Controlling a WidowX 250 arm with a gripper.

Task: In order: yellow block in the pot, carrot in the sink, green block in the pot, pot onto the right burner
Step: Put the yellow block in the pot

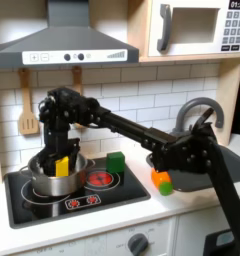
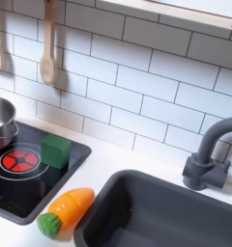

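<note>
The steel pot (image 1: 54, 176) stands on the left burner, also seen at the second exterior view's left edge as the pot (image 2: 0, 121). The yellow block (image 1: 62, 162) sits inside it. The dark green block (image 1: 115, 162) (image 2: 56, 150) rests on the stove's right side. The orange carrot (image 1: 162, 181) (image 2: 66, 209) lies on the white counter between stove and sink (image 1: 214, 183) (image 2: 157, 217), green end toward the front. In the first exterior view my gripper (image 1: 165, 163) is down inside the pot, fingers apparently spread, nothing held.
The red-ringed right burner (image 1: 99, 179) (image 2: 21, 159) lies between pot and green block. A dark arched faucet (image 1: 197, 112) (image 2: 211, 154) rises behind the sink. Wooden utensils (image 2: 48, 48) hang on the tiled wall. My arm stretches across the stove from the front right.
</note>
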